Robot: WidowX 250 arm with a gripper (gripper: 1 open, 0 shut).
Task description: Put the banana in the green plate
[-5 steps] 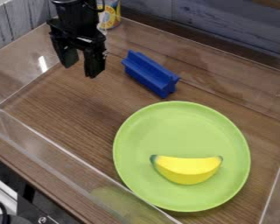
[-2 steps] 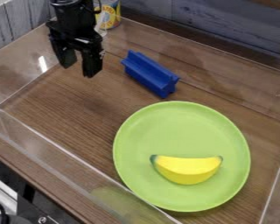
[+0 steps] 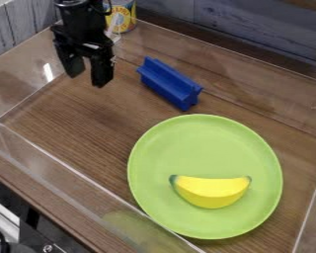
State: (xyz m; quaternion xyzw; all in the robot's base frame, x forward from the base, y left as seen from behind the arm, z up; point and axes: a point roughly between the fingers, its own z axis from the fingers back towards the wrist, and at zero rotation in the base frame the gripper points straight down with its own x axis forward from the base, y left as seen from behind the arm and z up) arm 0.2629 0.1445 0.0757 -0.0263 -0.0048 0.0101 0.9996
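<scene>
Yellow and stubby, the small curved plastic banana (image 3: 211, 190) lies inside the large round lime-green plate (image 3: 200, 148), well away from my black end effector (image 3: 88, 71). My fingers stand apart, pointing down over the brown wooden desk (image 3: 82, 128), holding nothing. Just beside me sits a blue rectangular block (image 3: 169, 82).

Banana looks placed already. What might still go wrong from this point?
1. The banana lies near the front rim of the green plate, not its middle; a knock to the plate might roll it off.
2. The gripper hangs low over the table, jaws open, close to the blue block; a sideways retreat towards it may shove the block.
3. A yellow-labelled can stands just behind the arm and might be tipped.
</scene>
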